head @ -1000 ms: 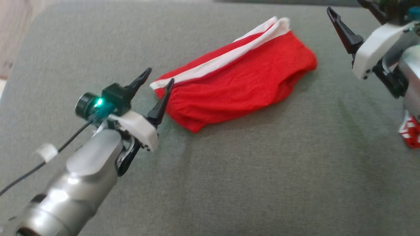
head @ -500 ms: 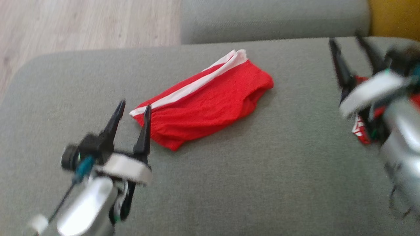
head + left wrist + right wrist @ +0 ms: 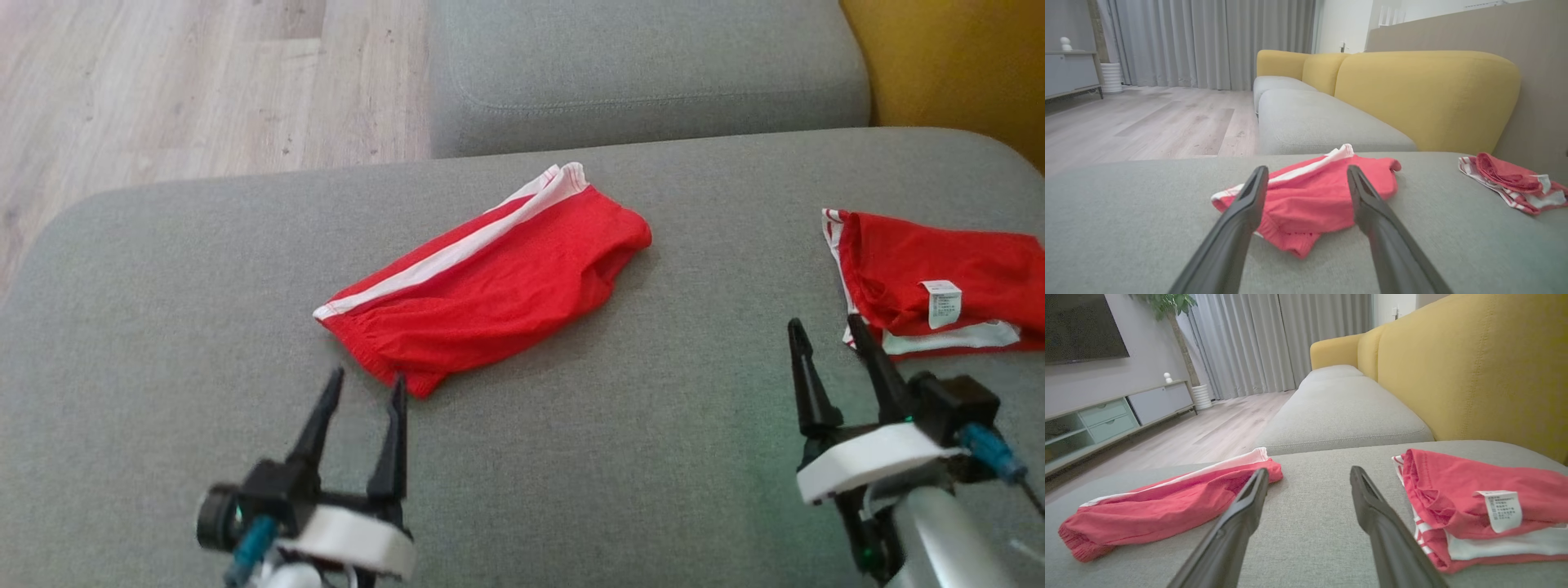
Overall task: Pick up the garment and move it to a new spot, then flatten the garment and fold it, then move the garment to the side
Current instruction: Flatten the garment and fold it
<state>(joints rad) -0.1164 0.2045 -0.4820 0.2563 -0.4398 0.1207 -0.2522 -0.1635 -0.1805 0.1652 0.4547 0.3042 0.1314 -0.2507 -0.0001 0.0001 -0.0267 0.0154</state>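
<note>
As the left gripper (image 3: pixel 368 376) hovers at the lower left with its two dark fingers spread wide and nothing between them, the red garment (image 3: pixel 490 286) lies folded just beyond its fingertips, near the middle of the grey sofa cushion (image 3: pixel 620 465). A white stripe runs along the garment's far edge, and its elastic waistband points toward the left gripper. Further right, the right gripper (image 3: pixel 824 322) also stands released and empty, well apart from the folded piece. Just beside its right finger lies a second red garment (image 3: pixel 980 269), compactly folded, with a white label showing. A yellow backrest (image 3: pixel 955 65) rises behind it.
</note>
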